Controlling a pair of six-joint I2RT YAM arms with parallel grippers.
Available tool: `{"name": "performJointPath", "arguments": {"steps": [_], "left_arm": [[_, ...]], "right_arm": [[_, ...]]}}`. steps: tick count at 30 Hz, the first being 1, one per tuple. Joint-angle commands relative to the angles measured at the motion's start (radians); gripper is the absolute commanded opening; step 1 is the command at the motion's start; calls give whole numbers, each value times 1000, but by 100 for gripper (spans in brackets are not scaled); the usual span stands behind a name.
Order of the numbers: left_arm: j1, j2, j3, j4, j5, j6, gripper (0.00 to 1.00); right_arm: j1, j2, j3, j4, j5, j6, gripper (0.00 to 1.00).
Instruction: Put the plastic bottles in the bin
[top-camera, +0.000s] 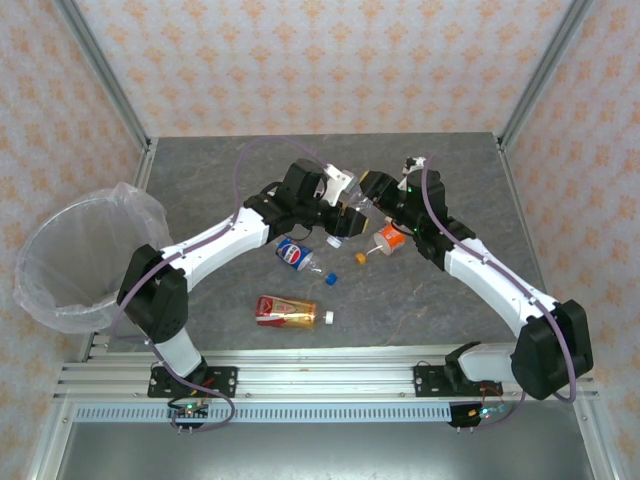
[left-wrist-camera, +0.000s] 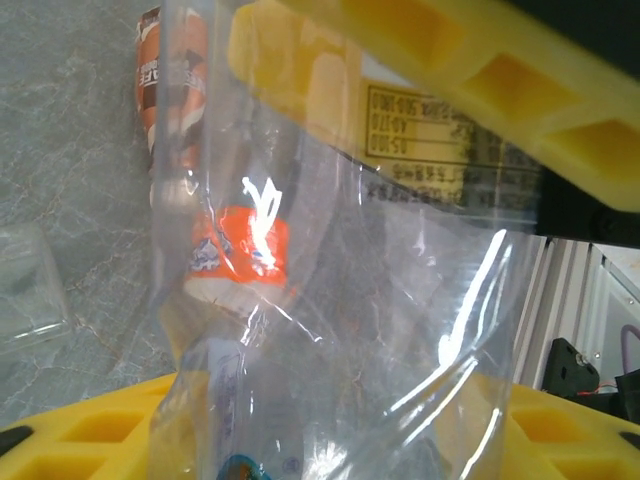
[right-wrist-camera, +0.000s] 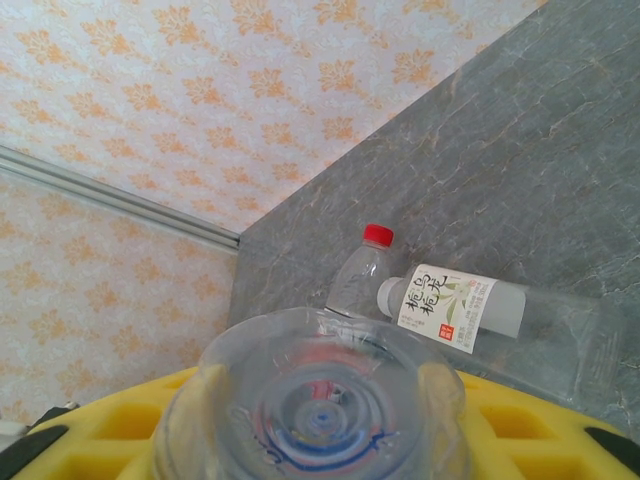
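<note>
Left wrist lens: the clear bottle (left-wrist-camera: 400, 320) sits so close it's blurred, both ends cut off. The orange-labelled bottle (left-wrist-camera: 245, 250) behind it smears through the plastic. The right gripper (top-camera: 362, 200): jaws hidden behind the clear bottle's base.

arms (top-camera: 215, 243): white links, black joints | cables (top-camera: 237, 190): purple | pincer fingers (left-wrist-camera: 470, 70): yellow

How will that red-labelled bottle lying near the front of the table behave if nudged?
Lying on its side on the flat table, the red-labelled bottle will probably roll rather than slide. Its amber tint suggests liquid inside, so it may feel heavy for its size. The white cap looks on, so spilling seems unlikely.
</note>
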Motion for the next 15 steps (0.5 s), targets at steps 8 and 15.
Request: {"name": "performJointPath", "arguments": {"steps": [8, 15], "left_arm": [[-4, -35, 22, -21, -70, -1, 49], [0, -39, 12, -19, -174, -27, 48]], "right_arm": [[4, -10, 16, 96, 29, 25, 75], [4, -78, -25, 85, 139, -15, 99]]}}
